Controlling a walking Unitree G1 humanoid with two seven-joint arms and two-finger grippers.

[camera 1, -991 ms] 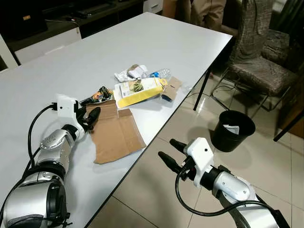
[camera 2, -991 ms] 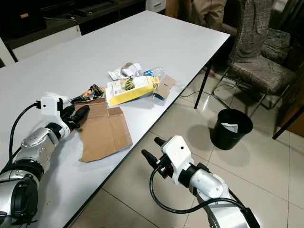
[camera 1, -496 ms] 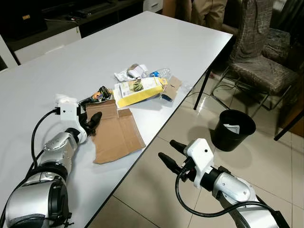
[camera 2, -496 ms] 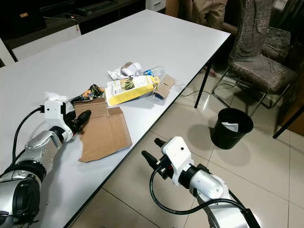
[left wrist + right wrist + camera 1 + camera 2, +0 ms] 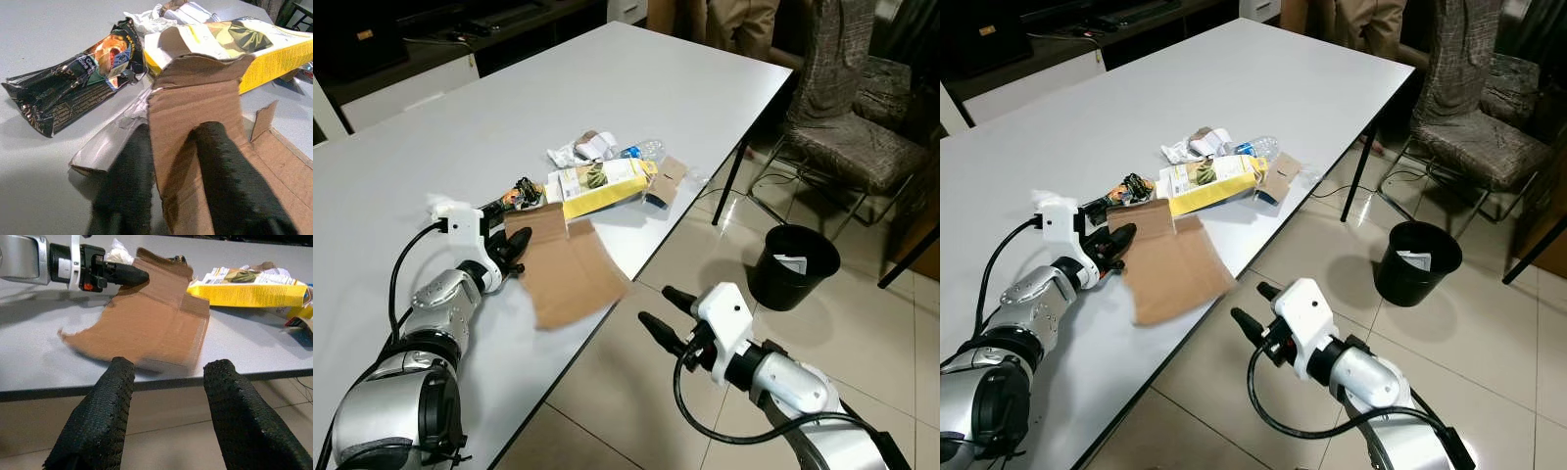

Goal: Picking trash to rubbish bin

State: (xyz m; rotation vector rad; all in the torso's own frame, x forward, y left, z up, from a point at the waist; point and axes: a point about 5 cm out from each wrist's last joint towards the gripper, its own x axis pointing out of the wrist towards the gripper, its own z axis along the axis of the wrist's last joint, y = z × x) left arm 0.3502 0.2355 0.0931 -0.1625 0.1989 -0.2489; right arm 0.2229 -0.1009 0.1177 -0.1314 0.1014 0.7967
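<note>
On the white table (image 5: 431, 137): left gripper (image 5: 512, 246) clamped on the flattened cardboard (image 5: 570, 274).
The cardboard overhangs the table's near edge. Right gripper (image 5: 657, 315) hangs below it, fingers spread wide. Black rubbish bin (image 5: 792, 267) stands on the floor, well apart.

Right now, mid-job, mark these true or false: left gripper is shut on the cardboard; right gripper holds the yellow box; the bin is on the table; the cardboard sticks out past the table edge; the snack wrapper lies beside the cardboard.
1. The left gripper is shut on the cardboard: true, one finger on each face.
2. The right gripper holds the yellow box: false, it is open, over the floor.
3. The bin is on the table: false, on the floor.
4. The cardboard sticks past the table edge: true.
5. The snack wrapper lies beside the cardboard: true.
</note>
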